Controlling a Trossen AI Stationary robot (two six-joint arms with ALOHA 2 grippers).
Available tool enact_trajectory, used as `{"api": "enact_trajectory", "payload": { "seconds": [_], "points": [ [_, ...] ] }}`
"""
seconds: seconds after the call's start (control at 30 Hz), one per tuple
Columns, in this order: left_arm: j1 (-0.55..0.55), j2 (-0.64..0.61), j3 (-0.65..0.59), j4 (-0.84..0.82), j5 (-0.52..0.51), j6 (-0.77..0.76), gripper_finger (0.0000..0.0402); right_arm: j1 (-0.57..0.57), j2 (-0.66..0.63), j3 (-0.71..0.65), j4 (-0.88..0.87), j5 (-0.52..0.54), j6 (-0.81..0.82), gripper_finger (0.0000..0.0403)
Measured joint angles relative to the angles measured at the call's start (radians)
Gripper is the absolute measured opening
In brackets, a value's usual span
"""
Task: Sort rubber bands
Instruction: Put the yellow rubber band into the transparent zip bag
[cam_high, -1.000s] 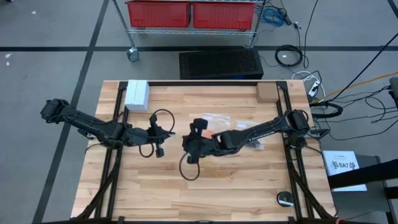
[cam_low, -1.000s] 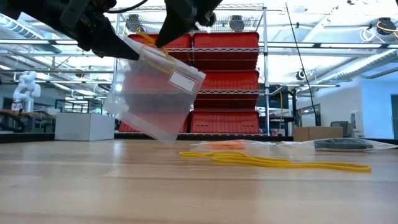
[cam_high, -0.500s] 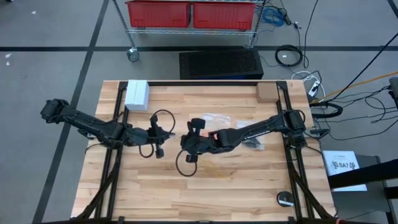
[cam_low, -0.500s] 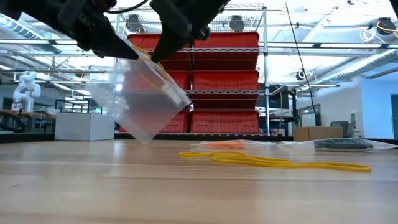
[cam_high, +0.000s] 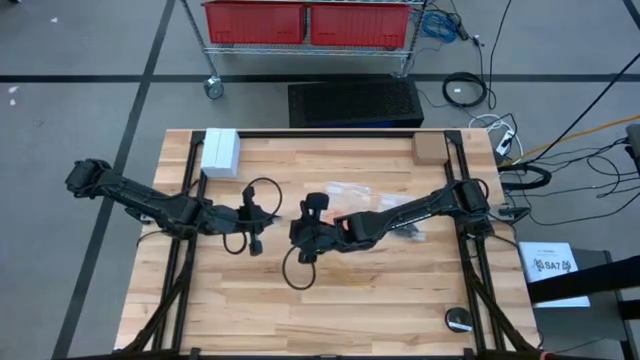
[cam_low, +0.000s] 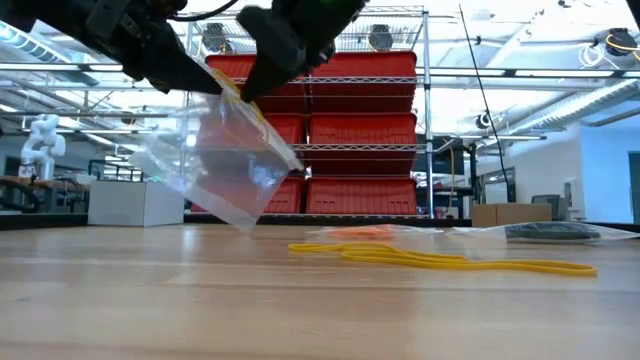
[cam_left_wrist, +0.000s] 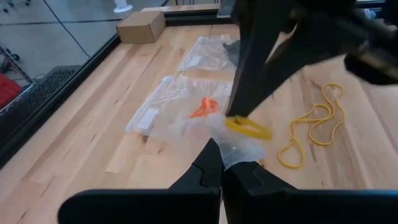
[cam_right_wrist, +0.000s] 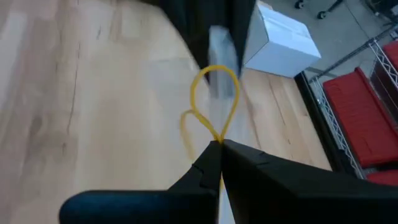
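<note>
Right gripper (cam_right_wrist: 219, 144) pinched shut on a yellow rubber band (cam_right_wrist: 214, 99), loop sticking out past the fingertips. Left gripper (cam_left_wrist: 221, 163) clamped on a clear bag (cam_low: 215, 165), held above mid-table (cam_high: 380, 300). More yellow bands (cam_low: 440, 260) lie loose beyond; bare wood around.

A white box (cam_high: 220, 152) and a small cardboard box (cam_high: 427, 148) sit at the wooden table's (cam_high: 350, 310) far corners, well beyond the grippers, with red bins (cam_high: 308, 22) on a wire rack and a black mat (cam_high: 355, 103) behind.
</note>
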Motion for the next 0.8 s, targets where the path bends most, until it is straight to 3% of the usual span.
{"api": "enact_trajectory", "payload": {
  "seconds": [0.27,0.47,0.8],
  "points": [
    [0.001,0.000,0.000,-0.014,-0.036,0.000,0.0000,0.054,-0.026,0.000,-0.153,0.105,0.030,0.0000],
    [0.001,0.000,0.000,-0.009,-0.044,0.019,0.0000,0.094,-0.034,-0.013,-0.271,-0.134,0.212,0.0000],
    [0.001,0.000,0.000,-0.005,-0.052,0.020,0.0000,0.040,0.141,-0.072,-0.023,-0.269,0.233,0.0015]
  ]
}}
